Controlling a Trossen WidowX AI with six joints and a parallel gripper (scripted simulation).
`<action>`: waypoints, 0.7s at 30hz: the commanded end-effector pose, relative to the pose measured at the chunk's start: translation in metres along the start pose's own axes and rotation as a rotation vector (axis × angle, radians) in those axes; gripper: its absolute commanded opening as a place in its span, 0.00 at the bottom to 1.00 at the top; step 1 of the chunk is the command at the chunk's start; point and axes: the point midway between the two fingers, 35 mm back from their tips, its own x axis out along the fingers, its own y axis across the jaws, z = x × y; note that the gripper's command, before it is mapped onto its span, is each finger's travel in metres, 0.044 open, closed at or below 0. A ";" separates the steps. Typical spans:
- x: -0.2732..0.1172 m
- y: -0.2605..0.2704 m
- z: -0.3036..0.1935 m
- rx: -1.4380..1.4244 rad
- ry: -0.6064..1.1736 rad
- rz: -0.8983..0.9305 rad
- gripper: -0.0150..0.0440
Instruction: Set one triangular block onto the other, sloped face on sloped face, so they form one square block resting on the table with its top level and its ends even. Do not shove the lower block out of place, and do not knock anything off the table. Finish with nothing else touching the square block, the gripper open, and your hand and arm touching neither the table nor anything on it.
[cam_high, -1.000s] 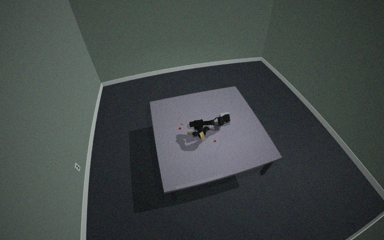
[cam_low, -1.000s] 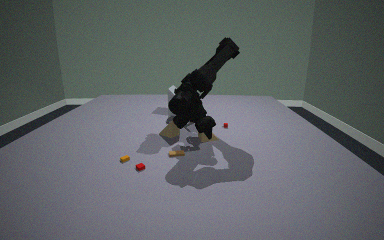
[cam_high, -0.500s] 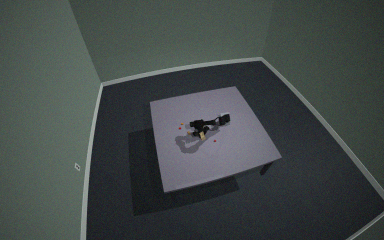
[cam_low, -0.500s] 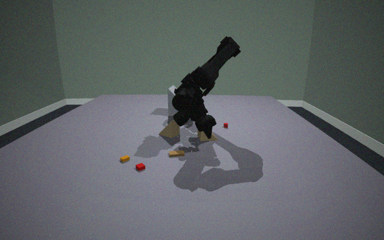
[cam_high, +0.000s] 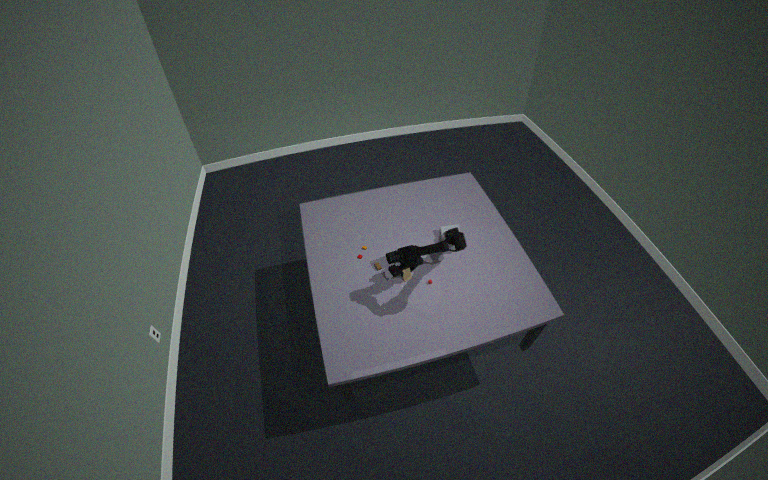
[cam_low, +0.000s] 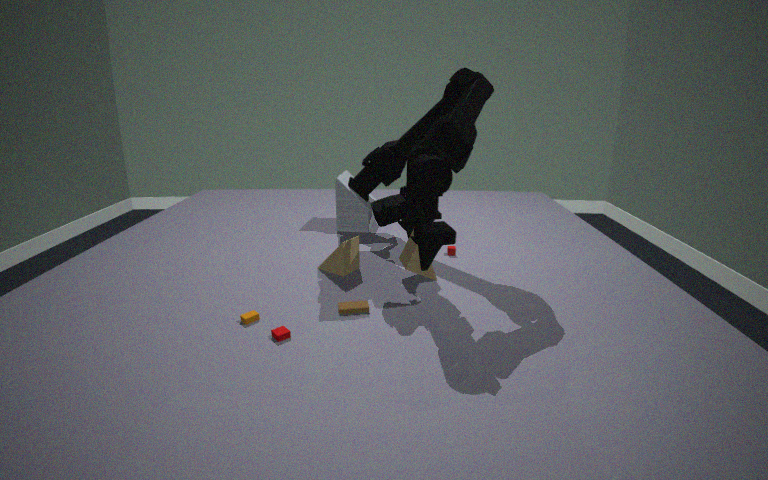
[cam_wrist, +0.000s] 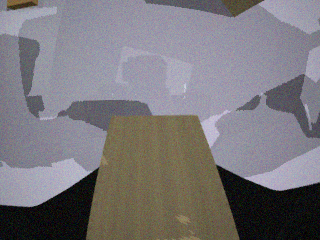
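One triangular wooden block (cam_low: 410, 259) (cam_high: 406, 275) (cam_wrist: 160, 185) is between the fingers of my black gripper (cam_low: 420, 259) (cam_wrist: 158, 169), which is shut on it. In the exterior view its lower edge slopes down to the right, with shadow beneath; I cannot tell if its right corner touches the table. A finger covers part of it. The other triangular block (cam_low: 341, 259) (cam_wrist: 244, 6) stands apart on the table, left of the gripper in the exterior view, with a sloped side visible. The arm hides it in the top view.
A small brown bar (cam_low: 353, 308) (cam_high: 377, 265) (cam_wrist: 22, 3) lies in front of the blocks in the exterior view. An orange piece (cam_low: 249, 317) (cam_high: 364, 247) and a red piece (cam_low: 280, 333) (cam_high: 359, 256) lie nearby. Another red piece (cam_low: 451, 250) (cam_high: 429, 281) lies beyond the gripper.
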 end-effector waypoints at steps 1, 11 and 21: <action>-0.004 -0.001 -0.008 -0.001 -0.108 0.006 0.25; -0.008 0.000 -0.025 -0.001 -0.368 0.006 0.25; -0.007 0.000 -0.043 0.000 -0.627 0.006 0.25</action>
